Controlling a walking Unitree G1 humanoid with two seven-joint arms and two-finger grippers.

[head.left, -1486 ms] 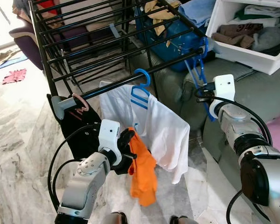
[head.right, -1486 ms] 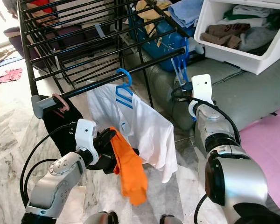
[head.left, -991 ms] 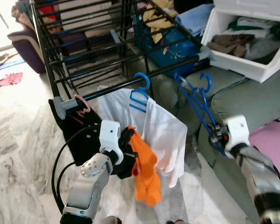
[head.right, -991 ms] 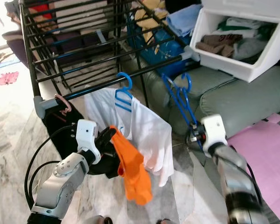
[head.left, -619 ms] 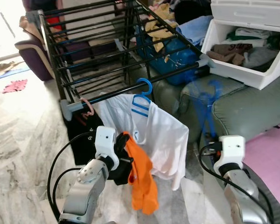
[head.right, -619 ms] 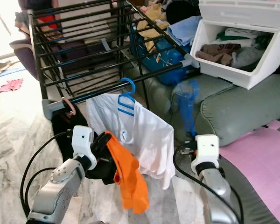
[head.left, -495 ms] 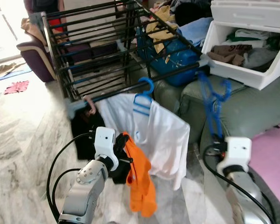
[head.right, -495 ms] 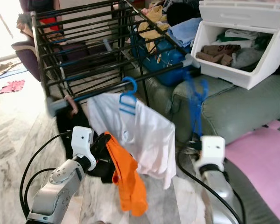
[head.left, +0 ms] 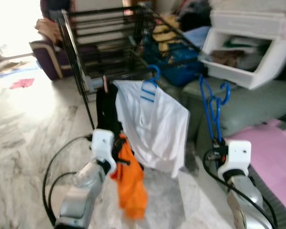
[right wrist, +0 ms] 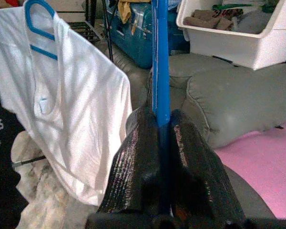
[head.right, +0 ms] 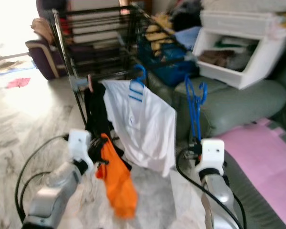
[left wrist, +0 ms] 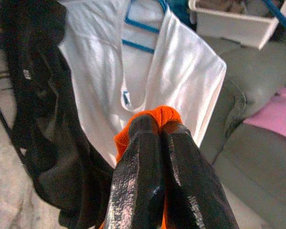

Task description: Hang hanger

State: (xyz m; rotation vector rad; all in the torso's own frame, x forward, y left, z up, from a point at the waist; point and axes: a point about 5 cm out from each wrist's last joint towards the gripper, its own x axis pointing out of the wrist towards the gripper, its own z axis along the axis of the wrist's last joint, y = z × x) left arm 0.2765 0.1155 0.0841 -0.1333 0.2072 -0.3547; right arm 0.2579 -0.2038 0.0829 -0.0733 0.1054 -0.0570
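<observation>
As we back away from the black drying rack (head.left: 105,47), we think we must put the orange cloth on the blue hanger first, then lift it high and hook it over a bar. Our right gripper (right wrist: 163,143) is pinched tight on the hanger's thin blue leg, and the hook end points up in front of the grey couch (head.right: 238,102). We should keep it straight so it does not twist in our fingers.

Beside the couch sits a big white bin (head.left: 250,52) full of clothes. A white shirt (head.left: 155,126) hangs from the rack on its own blue hanger, next to a black shirt (head.left: 105,112), and these could get in our way. Our left gripper (left wrist: 159,143) is squeezed shut on an orange cloth (head.left: 131,183), which dangles low near the marble floor (head.left: 28,124).
</observation>
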